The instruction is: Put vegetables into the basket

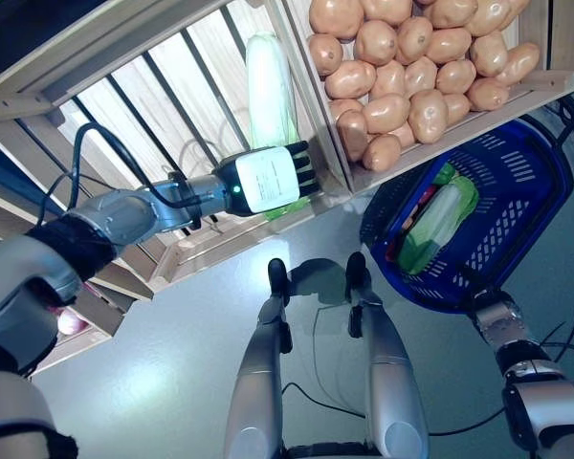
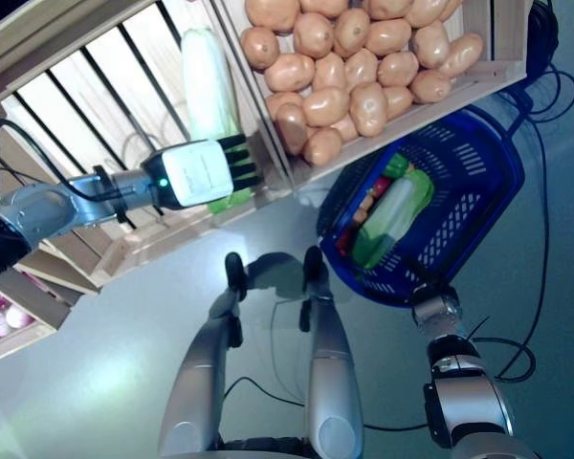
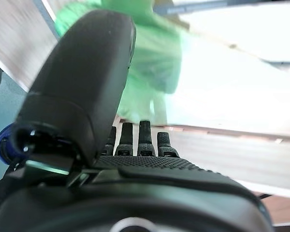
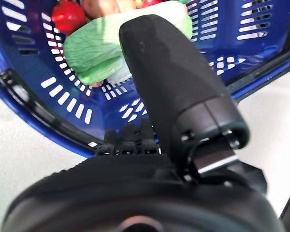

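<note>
A long pale-green cabbage (image 1: 268,86) lies in a slatted wooden crate (image 1: 124,105) of the stand. My left hand (image 1: 266,179) reaches into that crate with its fingers straight, at the cabbage's leafy green end. In the left wrist view the thumb (image 3: 82,77) stands up in front of the green leaves (image 3: 154,63). The blue basket (image 1: 517,239) stands on the floor below the stand's right crate. It holds a pale-green cabbage (image 1: 438,222) and a round red vegetable (image 4: 67,15). My right hand (image 4: 174,87) is at the basket's near rim, fingers straight.
The wooden stand (image 1: 297,57) fills the upper half of the eye views, with a wooden divider between the two crates. Its lower front edge (image 1: 230,239) runs just under my left hand. Grey floor (image 1: 172,325) lies in front of the stand and the basket.
</note>
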Robot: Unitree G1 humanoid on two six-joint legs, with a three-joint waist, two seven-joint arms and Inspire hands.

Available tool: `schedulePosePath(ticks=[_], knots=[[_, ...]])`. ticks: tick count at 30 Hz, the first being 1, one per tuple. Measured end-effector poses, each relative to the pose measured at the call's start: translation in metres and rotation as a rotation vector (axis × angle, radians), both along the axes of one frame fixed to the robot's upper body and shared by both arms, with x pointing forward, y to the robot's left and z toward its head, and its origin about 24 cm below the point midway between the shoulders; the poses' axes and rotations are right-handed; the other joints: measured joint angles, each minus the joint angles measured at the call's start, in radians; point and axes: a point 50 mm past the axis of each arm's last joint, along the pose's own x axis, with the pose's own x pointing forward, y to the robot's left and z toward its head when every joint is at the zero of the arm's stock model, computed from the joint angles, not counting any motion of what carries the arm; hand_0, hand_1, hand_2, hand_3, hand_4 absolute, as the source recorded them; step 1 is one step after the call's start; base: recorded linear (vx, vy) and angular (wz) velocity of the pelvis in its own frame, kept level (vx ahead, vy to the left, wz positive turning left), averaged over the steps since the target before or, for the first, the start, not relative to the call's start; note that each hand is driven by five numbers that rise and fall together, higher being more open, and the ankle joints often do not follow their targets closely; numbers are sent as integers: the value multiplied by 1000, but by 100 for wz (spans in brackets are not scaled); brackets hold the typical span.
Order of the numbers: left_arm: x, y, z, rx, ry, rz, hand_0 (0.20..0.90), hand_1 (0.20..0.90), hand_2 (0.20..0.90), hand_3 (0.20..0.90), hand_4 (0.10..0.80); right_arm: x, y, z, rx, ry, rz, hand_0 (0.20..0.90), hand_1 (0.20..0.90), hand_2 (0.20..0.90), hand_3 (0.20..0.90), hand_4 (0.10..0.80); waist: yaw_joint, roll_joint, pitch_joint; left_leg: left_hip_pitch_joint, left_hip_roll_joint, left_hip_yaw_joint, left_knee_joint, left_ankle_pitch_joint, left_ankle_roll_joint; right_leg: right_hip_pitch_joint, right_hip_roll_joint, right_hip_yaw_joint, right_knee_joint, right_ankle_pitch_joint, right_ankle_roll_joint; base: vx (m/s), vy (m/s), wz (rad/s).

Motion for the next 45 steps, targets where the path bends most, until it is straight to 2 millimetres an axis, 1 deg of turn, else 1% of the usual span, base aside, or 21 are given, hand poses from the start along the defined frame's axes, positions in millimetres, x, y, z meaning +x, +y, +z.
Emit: schedulePosePath(ticks=[4, 6, 9, 15, 16, 18, 19, 21, 23, 24, 27, 30, 32, 38, 40, 41, 42, 43, 45], knots=[[4, 1, -1, 0, 0, 19, 900, 900, 900, 900, 800, 3, 1, 3, 1, -6, 5, 900, 900, 900, 900, 800, -16, 0, 0, -2, 3, 5, 2, 0, 0, -4, 4, 7, 1, 1, 1, 10, 1, -3], [6, 3, -1, -2, -3, 35, 900, 900, 900, 900, 800, 4, 1, 3, 0, -8, 6, 900, 900, 900, 900, 800, -16, 0, 0, -3, 6, 14, 2, -1, 1, -10, 8, 20, 1, 2, 2, 18, 7, -9], [10, 3, -2, -2, -2, 62, 900, 900, 900, 900, 800, 4, 0, 5, -4, -12, 7, 900, 900, 900, 900, 800, -21, 0, 0, -7, 9, 23, 5, -6, 1, -18, 7, 25, 2, 2, 3, 17, 19, -9], [13, 6, 2, -37, -24, 33, 900, 900, 900, 900, 800, 3, -8, 8, -20, -16, -2, 900, 900, 900, 900, 800, -20, -1, 0, -47, 10, 23, 44, -22, 4, -46, 7, 28, 19, 1, 1, 12, 40, 1], [15, 8, 1, -51, -28, 24, 542, 542, 542, 542, 562, 3, -9, 9, -23, -18, 0, 900, 900, 900, 900, 800, -20, -1, 0, -59, 11, 22, 59, -28, 5, -54, 8, 28, 24, 1, 1, -13, 45, 2], [16, 9, 2, -72, -39, 7, 364, 364, 364, 364, 442, 3, -12, 12, -30, -23, 0, 900, 900, 900, 900, 800, -20, -1, 0, -75, 9, 22, 74, -31, 8, -68, 6, 30, 34, -2, 5, -19, 43, 3], [16, 11, 3, -87, -47, 0, 300, 300, 300, 300, 400, 3, -12, 13, -34, -26, 1, 900, 900, 900, 900, 800, -21, -2, -1, -83, 9, 22, 78, -33, 5, -76, 5, 31, 37, -3, 7, -21, 37, 1], [17, 13, 3, -113, -59, -4, 300, 300, 300, 300, 400, 4, -13, 15, -43, -32, 5, 900, 900, 900, 900, 800, -22, -4, -1, -97, 9, 22, 93, -36, 6, -87, 5, 33, 44, -2, 8, -30, 37, 0], [18, 18, 6, -130, -76, 12, 300, 300, 300, 300, 400, 6, -12, 18, -53, -44, 18, 900, 900, 900, 900, 800, -22, -18, 0, -113, 8, 23, 103, -39, 10, -109, 4, 42, 55, -5, 3, -36, 22, -3], [19, 18, 7, -133, -79, 12, 300, 300, 300, 300, 400, 6, -12, 19, -55, -45, 20, 900, 900, 900, 900, 800, -22, -19, 0, -116, 9, 23, 104, -39, 10, -111, 4, 43, 55, -5, 3, -37, 19, -3], [22, 9, 12, -201, -121, -26, 300, 300, 300, 300, 400, 10, -9, 22, -74, -57, 47, 900, 900, 900, 900, 800, -34, -27, 0, -138, 10, 22, 111, -38, 9, -128, 6, 45, 55, -1, 6, -38, 25, 2], [25, 12, 5, -202, -106, 5, 300, 300, 300, 300, 400, 19, 0, 30, -86, -81, 97, 900, 900, 900, 900, 800, -66, -34, 0, -140, 11, 23, 109, -36, 10, -127, 7, 45, 51, 5, 12, -47, 23, -2], [26, 15, 3, -202, -103, 25, 300, 300, 300, 300, 400, 20, 3, 31, -84, -86, 103, 900, 900, 900, 900, 800, -75, -34, 0, -140, 11, 24, 111, -39, 10, -127, 8, 45, 50, 10, 6, -35, 21, -6], [25, 17, 3, -240, -118, -6, 300, 300, 300, 300, 400, 22, 6, 31, -88, -87, 120, 900, 900, 900, 900, 800, -75, -34, 0, -119, 12, 23, 115, -45, 6, -105, 11, 43, 50, 9, 4, -30, 30, -2], [22, 21, -1, -308, -129, -47, 300, 300, 300, 300, 400, 22, 10, 31, -108, -84, 145, 900, 900, 900, 900, 800, -75, -34, 0, -88, 12, 24, 108, -45, 7, -76, 11, 43, 45, 9, 3, -22, 40, -4], [19, 22, -3, -371, -134, -81, 300, 300, 300, 300, 400, 22, 13, 30, -136, -77, 169, 900, 900, 900, 900, 800, -68, -34, 0, -55, 12, 24, 86, -39, 5, -43, 12, 42, 27, 13, 4, -22, 37, -4], [17, 23, -3, -396, -140, -93, 300, 300, 300, 300, 400, 22, 15, 30, -137, -81, 173, 900, 900, 900, 900, 800, -67, -34, 0, -42, 12, 24, 77, -36, 2, -31, 13, 41, 19, 15, 4, 0, 0, 0], [14, 23, -4, -441, -152, -124, 300, 300, 300, 300, 400, 21, 17, 28, -139, -86, 181, 900, 900, 900, 900, 800, -65, -34, 0, -14, 12, 24, 55, -28, -1, -4, 16, 39, 2, 18, 8, -6, 31, 4], [8, 21, 0, -515, -179, -191, 300, 300, 300, 300, 400, 20, 23, 27, -170, -90, 207, 900, 900, 900, 900, 800, -56, -34, 0, 33, 12, 21, 15, -12, 3, 41, 17, 29, -33, 22, 8, 6, 34, 5]])
